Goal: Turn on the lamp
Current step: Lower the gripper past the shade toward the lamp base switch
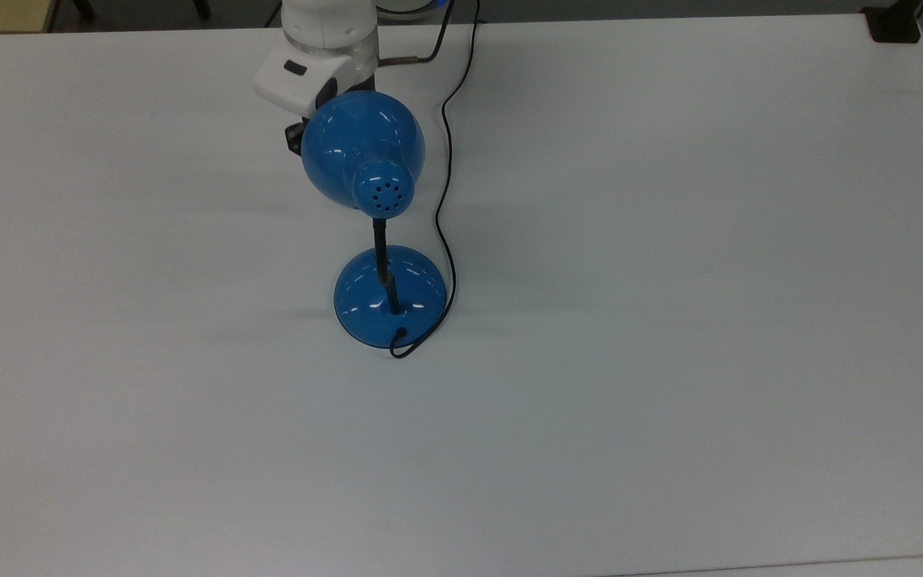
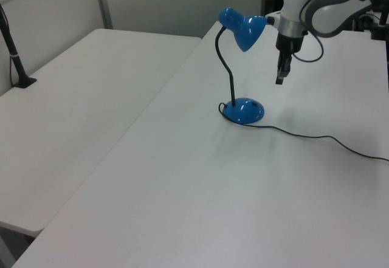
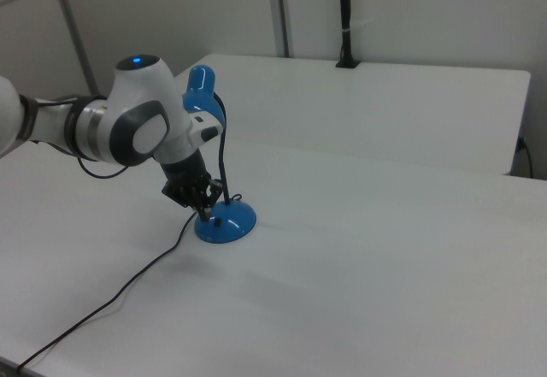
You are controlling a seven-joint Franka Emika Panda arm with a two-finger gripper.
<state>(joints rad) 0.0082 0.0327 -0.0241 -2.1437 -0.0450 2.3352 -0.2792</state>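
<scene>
While the glossy domed lamp (image 2: 242, 67) stands unlit, the fingers (image 2: 280, 73) hang beside it, seemingly closed, empty.

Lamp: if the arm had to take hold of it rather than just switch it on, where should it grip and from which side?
Probably the thin black neck of the lamp, just above the round base: it stands near upright there and is narrow, while shade and base are glossy domes. Come level from the left view's right, where the gripper hangs.
</scene>
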